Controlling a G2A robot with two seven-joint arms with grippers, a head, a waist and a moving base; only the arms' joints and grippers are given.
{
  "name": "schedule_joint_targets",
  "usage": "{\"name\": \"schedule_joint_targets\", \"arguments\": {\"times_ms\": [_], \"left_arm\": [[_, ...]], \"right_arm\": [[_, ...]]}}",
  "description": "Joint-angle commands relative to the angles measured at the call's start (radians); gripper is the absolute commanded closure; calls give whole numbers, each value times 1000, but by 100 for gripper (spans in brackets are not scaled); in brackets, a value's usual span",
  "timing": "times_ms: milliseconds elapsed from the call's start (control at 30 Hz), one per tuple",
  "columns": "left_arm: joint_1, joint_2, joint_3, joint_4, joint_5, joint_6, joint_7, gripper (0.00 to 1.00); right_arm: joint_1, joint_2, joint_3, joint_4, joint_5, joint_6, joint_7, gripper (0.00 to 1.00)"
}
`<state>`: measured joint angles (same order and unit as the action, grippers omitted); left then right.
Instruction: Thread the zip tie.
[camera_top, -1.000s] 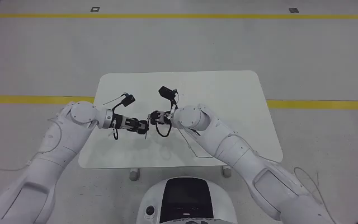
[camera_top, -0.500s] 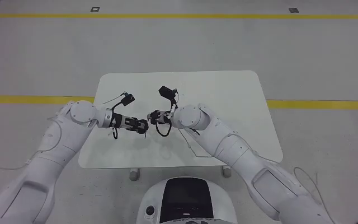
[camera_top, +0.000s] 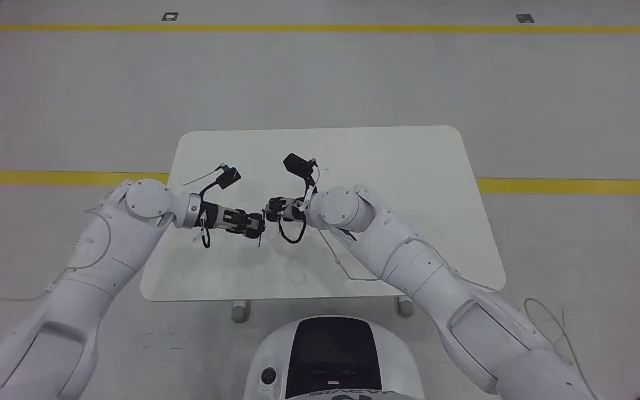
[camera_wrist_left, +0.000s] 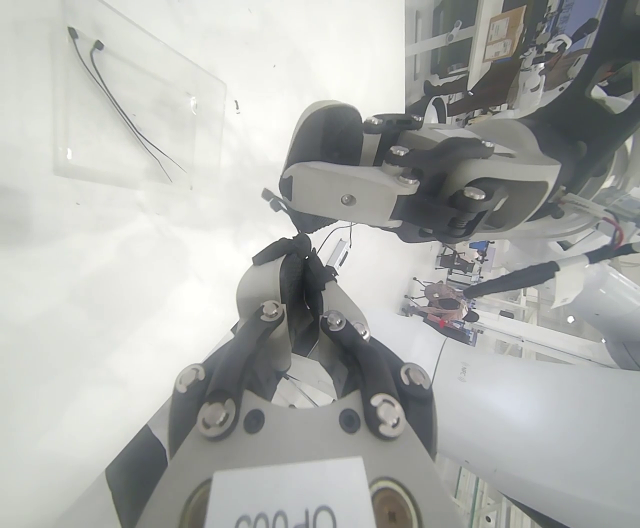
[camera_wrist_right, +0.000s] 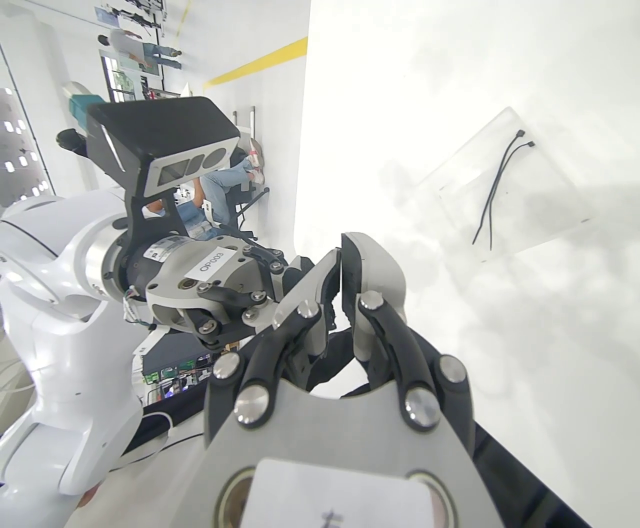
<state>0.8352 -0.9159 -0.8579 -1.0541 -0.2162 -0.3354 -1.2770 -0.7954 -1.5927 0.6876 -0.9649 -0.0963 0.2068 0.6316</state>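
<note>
Left wrist view, zip tie (camera_wrist_left: 273, 198): a thin black tie is seen held in the air above the table, between the two grippers. Its small square head juts out at the edge of the right fingertips, and the short strap runs from there to the left fingertips.
Left gripper (camera_wrist_left: 295, 254): the jaws are pressed together on the strap end of the zip tie, and the black pads are bunched at the tips. In the top view it (camera_top: 258, 222) is placed over the middle of the table, pointing at the other gripper.
Right gripper (camera_wrist_left: 291, 201): the jaws are closed, with the head end of the zip tie pinched at their tips. In its own wrist view the two fingertips (camera_wrist_right: 350, 260) are seen pressed flat against each other. It is met tip to tip by the left gripper.
Clear tray (camera_wrist_left: 202, 125): it lies flat on the table, well apart from the grippers.
Spare zip ties (camera_wrist_right: 491, 210): two black ties are laid side by side in the clear tray, with their heads at the same end and their strap ends close together.
Table (camera_top: 400, 165): white, with rounded corners; both arms are stretched over it.
</note>
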Motion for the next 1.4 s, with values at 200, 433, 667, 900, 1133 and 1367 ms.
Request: {"name": "schedule_joint_targets", "arguments": {"times_ms": [200,433,667,900,1133,1367], "left_arm": [[-6,2,7,6,-4,-2,6,100],[-9,5,12,4,-3,-5,8,100],[-11,6,22,-4,2,-5,9,100],[-13,8,27,-9,2,-5,13,100],[-13,11,30,-11,-1,-5,16,100],[-15,13,35,-9,-3,-5,17,100]], "right_arm": [[0,-5,10,6,-5,-4,2,80],[-3,-7,21,8,-7,-6,7,57],[-2,-11,28,14,-9,-12,17,65],[3,-18,27,28,-12,-17,19,72],[9,-25,27,41,-17,-21,19,76],[9,-30,31,46,-22,-22,17,83]]}}
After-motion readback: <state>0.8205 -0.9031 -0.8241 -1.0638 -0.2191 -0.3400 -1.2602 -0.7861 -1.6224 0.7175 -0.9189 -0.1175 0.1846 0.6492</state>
